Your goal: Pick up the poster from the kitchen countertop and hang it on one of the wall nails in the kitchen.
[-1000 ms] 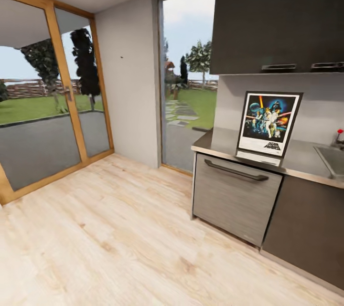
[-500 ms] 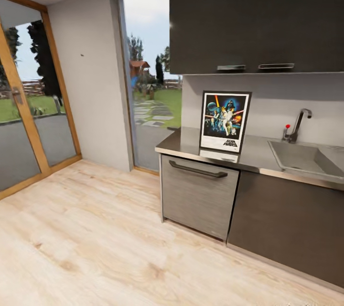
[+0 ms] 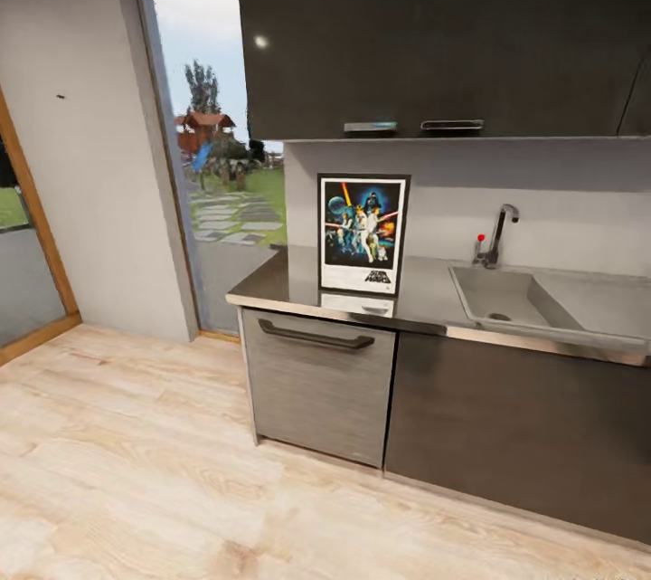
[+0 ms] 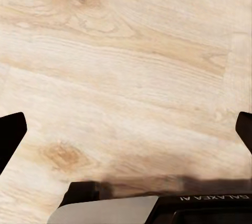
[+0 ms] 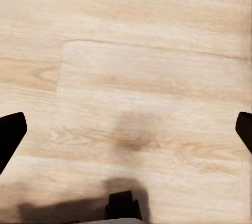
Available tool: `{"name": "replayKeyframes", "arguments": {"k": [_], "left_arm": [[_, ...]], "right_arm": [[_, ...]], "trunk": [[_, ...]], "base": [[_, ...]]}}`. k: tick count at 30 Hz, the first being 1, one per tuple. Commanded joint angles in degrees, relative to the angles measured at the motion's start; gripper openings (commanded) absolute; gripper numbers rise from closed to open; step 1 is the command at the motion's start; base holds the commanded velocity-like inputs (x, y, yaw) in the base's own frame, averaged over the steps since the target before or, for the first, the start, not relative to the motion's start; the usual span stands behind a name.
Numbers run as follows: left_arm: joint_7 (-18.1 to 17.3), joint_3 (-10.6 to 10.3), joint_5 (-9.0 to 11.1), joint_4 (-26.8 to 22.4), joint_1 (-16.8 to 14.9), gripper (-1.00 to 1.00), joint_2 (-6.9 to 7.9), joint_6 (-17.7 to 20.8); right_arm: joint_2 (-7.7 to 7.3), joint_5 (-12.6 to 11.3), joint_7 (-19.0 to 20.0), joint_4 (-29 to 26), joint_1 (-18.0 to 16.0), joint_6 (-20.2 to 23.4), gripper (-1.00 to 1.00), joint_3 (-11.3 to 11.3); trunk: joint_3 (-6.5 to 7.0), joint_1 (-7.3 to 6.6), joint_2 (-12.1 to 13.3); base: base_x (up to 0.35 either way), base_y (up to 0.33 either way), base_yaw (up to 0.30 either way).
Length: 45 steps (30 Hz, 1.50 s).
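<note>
The Star Wars poster [image 3: 363, 234] stands upright on the grey metal kitchen countertop [image 3: 425, 301], clear of the back wall, left of the sink [image 3: 511, 298] and dark tap [image 3: 500, 232]. A wall nail [image 3: 61, 97] shows as a dark speck high on the light-grey wall panel at the far left. My left gripper [image 4: 126, 135] hangs open over the wooden floor, its fingertips [image 4: 10, 136] wide apart. My right gripper [image 5: 126, 132] is open too, fingertips [image 5: 9, 134] spread above bare floor. Nothing is held.
Black upper cabinets [image 3: 434, 28] hang above the counter. A grey drawer front with a dark handle [image 3: 315, 337] sits under the poster. A tall window [image 3: 217, 155] separates the counter from the nail's wall. Light wood floor [image 3: 136, 453] lies between me and the counter.
The whole head view has swung to the right, so the counter, poster and sink now sit more centred and closer. The things themselves have not moved.
</note>
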Motion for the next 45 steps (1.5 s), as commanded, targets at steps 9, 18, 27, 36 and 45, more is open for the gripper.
{"name": "replayKeyframes", "arguments": {"k": [9, 18, 27, 36, 45], "left_arm": [[-0.1, 0.0, 0.0, 1.0, 0.0, 1.00, -0.01, 0.1], [-0.1, 0.0, -0.1, 1.2, 0.0, 1.00, -0.01, 0.1], [-0.1, 0.1, 0.0, 1.0, 0.0, 1.00, 0.67, -0.1], [-0.4, 0.2, 0.3, 0.4, 0.0, 1.00, 2.96, -0.2], [-3.1, 0.5, 0.5, -0.8, 0.0, 1.00, 5.19, -0.3]], "right_arm": [[0.02, 0.0, -0.1, 0.0, 0.0, 0.0, 1.00, 0.0], [0.02, 0.2, 0.3, 0.3, 0.0, -3.4, 1.00, 0.4], [1.66, 0.4, 3.7, -26.1, 1.4, -5.7, 1.00, 2.3], [-2.34, 0.4, 29.5, -57.7, 2.6, 17.9, 1.00, 1.7], [-4.70, 0.0, 35.0, -62.3, -4.2, 26.5, 1.00, 1.4]], "trunk": [[-0.02, 0.03, 0.0], [-0.02, 0.03, 0.0], [-0.02, 0.03, 0.0], [-0.02, 0.03, 0.0], [-0.02, 0.03, 0.0]], "base": [[0.285, -0.155, -0.252], [0.312, -0.076, -0.027], [0.032, -0.001, 0.000], [0.000, 0.000, 0.000], [0.000, 0.000, 0.000]]}}
